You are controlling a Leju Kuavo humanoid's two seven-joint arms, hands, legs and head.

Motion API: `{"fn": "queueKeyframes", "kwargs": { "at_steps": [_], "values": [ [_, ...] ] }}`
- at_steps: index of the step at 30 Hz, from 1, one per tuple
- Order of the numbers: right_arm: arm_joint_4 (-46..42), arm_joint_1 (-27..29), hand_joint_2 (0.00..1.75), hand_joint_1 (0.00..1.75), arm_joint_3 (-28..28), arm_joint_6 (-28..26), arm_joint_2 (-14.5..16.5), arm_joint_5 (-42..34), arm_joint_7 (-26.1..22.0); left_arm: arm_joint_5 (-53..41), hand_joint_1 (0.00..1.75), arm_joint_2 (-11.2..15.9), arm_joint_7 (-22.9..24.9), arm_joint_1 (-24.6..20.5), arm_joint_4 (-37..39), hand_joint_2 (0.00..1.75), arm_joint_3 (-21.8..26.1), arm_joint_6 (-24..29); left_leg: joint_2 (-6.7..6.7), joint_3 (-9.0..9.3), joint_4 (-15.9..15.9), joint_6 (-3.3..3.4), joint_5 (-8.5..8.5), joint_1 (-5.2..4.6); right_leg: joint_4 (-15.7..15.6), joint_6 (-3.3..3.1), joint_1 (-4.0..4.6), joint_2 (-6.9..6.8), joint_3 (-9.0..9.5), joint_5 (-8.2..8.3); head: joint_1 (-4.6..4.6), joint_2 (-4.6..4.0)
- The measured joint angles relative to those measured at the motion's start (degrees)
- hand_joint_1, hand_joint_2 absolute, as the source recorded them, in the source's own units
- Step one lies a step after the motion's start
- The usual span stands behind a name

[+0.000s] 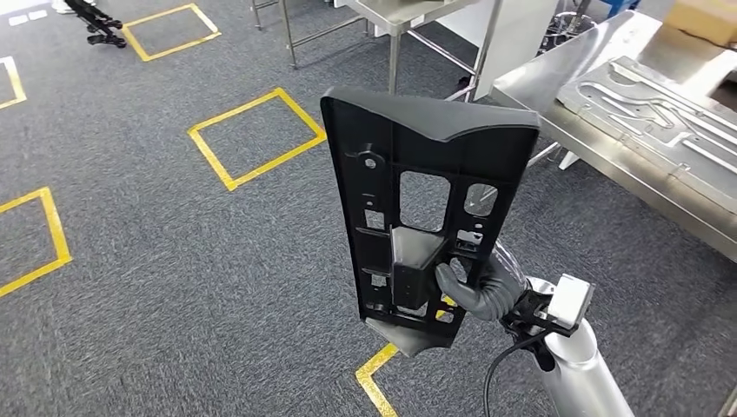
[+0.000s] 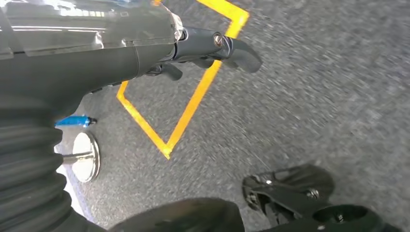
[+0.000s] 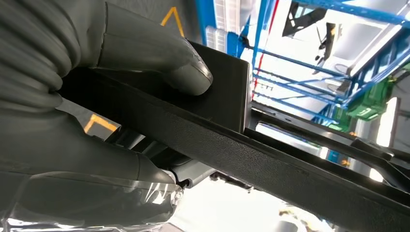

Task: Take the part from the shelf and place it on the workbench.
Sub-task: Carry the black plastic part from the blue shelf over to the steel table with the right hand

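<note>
One black part (image 1: pixel 426 208) stands upright, long axis vertical, gripped low by the right robot hand (image 1: pixel 478 282).

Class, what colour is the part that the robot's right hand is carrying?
Black. The part, held upright by the right hand, shows best in the head view.

A steel bench (image 1: pixel 565 122) stands at the right, with a flat grey metal panel (image 1: pixel 660 109) lying on it. Grey carpet floor (image 1: pixel 174 287) carries yellow tape squares (image 1: pixel 256 136).
</note>
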Motion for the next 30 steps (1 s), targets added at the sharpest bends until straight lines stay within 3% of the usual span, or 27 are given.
{"fn": "queueKeyframes", "kwargs": {
  "at_steps": [1,2,4,6,8,10,11,13,15,16,17,19,21,23,24,26,28,30],
  "values": [
    [0.17,-0.01,1.75,1.75,0.06,-0.03,0.01,-0.01,0.04,-0.02,0.0,-0.07,0.15,-0.03,0.0,1.75,0.0,-0.09,-0.14,0.33,-1.27,0.04,1.6,0.03,0.08,0.05,-0.01,0.67,0.04,-0.03,0.0,0.0],
    [0.3,-0.05,1.75,1.75,0.11,-0.07,0.01,-0.02,0.06,-0.04,0.0,-0.1,0.38,0.03,0.0,1.75,0.0,-0.16,-0.52,1.53,-4.5,0.15,3.99,0.09,0.19,0.14,-0.05,1.38,0.08,-0.08,0.0,0.0],
    [0.43,-0.13,1.75,1.75,0.2,-0.3,-0.06,0.04,0.14,0.01,0.0,-0.14,1.49,0.15,0.0,1.75,0.01,-0.4,-2.83,4.42,-12.09,0.43,7.85,0.32,0.58,0.52,-0.09,2.69,-0.08,-0.17,0.0,0.0],
    [0.43,0.08,1.75,1.75,0.21,-0.8,-0.16,0.3,0.22,0.25,0.0,-0.23,3.74,-0.04,0.0,1.75,0.14,-0.99,-4.46,5.64,-15.53,0.91,8.73,0.36,0.79,1.21,-0.19,3.73,-0.5,-0.02,-0.01,0.0],
    [0.14,0.82,1.75,1.75,0.04,-1.28,-0.15,0.78,0.13,0.41,0.0,-0.43,6.54,-0.51,0.0,1.75,0.31,-1.87,-3.75,5.87,-15.97,1.74,8.83,0.22,0.75,1.99,-0.35,4.3,-0.77,0.2,-0.01,0.0],
    [-0.41,1.55,1.75,1.75,-0.37,-1.52,0.01,1.14,-0.14,0.34,0.0,-0.62,8.52,-0.78,0.0,1.75,0.37,-2.48,-2.6,6.28,-16.57,2.62,9.23,0.2,2.19,2.49,-0.26,2.51,-1.48,-0.79,0.01,0.0],
    [-0.67,1.75,1.75,1.75,-0.58,-1.58,0.1,1.24,-0.28,0.28,0.0,-0.68,8.9,-0.78,0.0,1.75,0.37,-2.61,-1.93,6.41,-16.83,2.97,9.39,0.2,4.46,2.62,-0.21,1.11,-2.56,-2.15,0.01,0.0],
    [-1.07,2.09,1.75,1.75,-0.9,-1.64,0.15,1.4,-0.45,0.2,0.0,-0.69,8.08,-0.48,0.0,1.75,0.38,-2.71,-0.56,6.46,-16.88,3.26,9.32,-0.06,11.74,2.84,-0.29,-0.63,-6.08,-5.7,0.01,0.0],
    [-1.24,2.69,1.75,1.75,-1.1,-1.5,0.16,1.77,-0.53,0.03,0.0,-0.68,5.42,-0.02,0.0,1.75,0.38,-2.91,0.88,6.49,-16.83,3.33,9.1,-0.21,16.7,3.01,-0.43,-0.97,-8.53,-6.92,0.01,0.0],
    [-1.28,2.91,1.75,1.75,-1.19,-1.4,0.16,1.97,-0.58,-0.14,0.0,-0.68,3.71,0.19,0.0,1.75,0.37,-2.85,1.56,6.58,-16.8,3.29,8.94,-0.24,16.09,3.01,-0.44,-1.13,-8.19,-5.97,0.01,0.0],
    [-1.35,3.02,1.75,1.75,-1.32,-1.29,0.16,2.11,-0.65,-0.31,0.0,-0.68,2.0,0.33,0.0,1.75,0.35,-2.58,2.19,6.75,-16.78,3.19,8.75,-0.26,13.18,2.92,-0.43,-1.52,-6.64,-4.12,0.01,0.0],
    [-1.64,2.88,1.75,1.75,-1.63,-1.1,0.16,2.25,-0.77,-0.61,0.0,-0.68,-0.99,0.48,0.0,1.75,0.28,-1.73,3.27,7.17,-16.69,2.82,8.27,-0.46,5.09,2.42,0.04,-3.82,-2.38,-1.0,0.01,0.0],
    [-1.96,2.61,1.75,1.75,-1.81,-0.99,0.16,2.32,-0.72,-0.92,0.0,-0.69,-2.57,0.37,0.0,1.75,0.14,-1.1,4.21,7.39,-16.61,2.33,7.85,-0.74,1.03,1.78,0.69,-5.44,-0.37,-0.33,0.01,0.0],
    [-2.25,2.53,1.75,1.75,-1.83,-1.04,0.16,2.4,-0.5,-1.17,0.0,-0.69,-2.49,-0.07,0.0,1.75,-0.02,-0.64,5.34,7.62,-16.68,1.82,7.52,-0.87,0.75,1.24,0.84,-4.5,-0.39,-0.48,0.01,0.0],
    [-2.49,2.6,1.75,1.75,-1.83,-1.15,0.16,2.42,-0.36,-1.21,0.0,-0.68,-2.11,-0.29,0.0,1.75,-0.08,-0.46,5.26,7.76,-16.47,1.51,7.14,-0.79,0.56,1.01,0.7,-3.86,-0.29,-0.44,0.01,0.0],
    [-3.17,2.74,1.75,1.75,-1.8,-1.41,0.16,2.43,-0.16,-1.2,0.0,-0.66,-1.06,-0.39,0.0,1.75,-0.11,-0.35,3.05,6.71,-13.5,0.84,5.18,-0.57,0.16,0.48,0.25,-2.66,0.01,-0.33,-0.02,0.0],
    [-3.77,3.28,1.75,1.75,-1.76,-1.58,0.14,2.4,-0.06,-1.02,0.0,-0.64,-0.03,-0.11,0.0,1.75,-0.07,-0.62,0.39,3.07,-6.1,0.33,1.76,-0.26,0.1,0.1,0.12,-1.53,0.1,-0.36,-0.05,0.0],
    [-3.99,4.28,1.75,1.75,-1.7,-1.69,0.1,2.39,0.0,-0.76,0.0,-0.64,0.94,-0.18,0.0,1.75,0.0,-1.1,-0.12,-0.16,-0.2,0.04,0.27,-0.12,0.18,0.0,0.14,-0.27,0.12,-0.4,-0.04,0.0]
  ]
}}
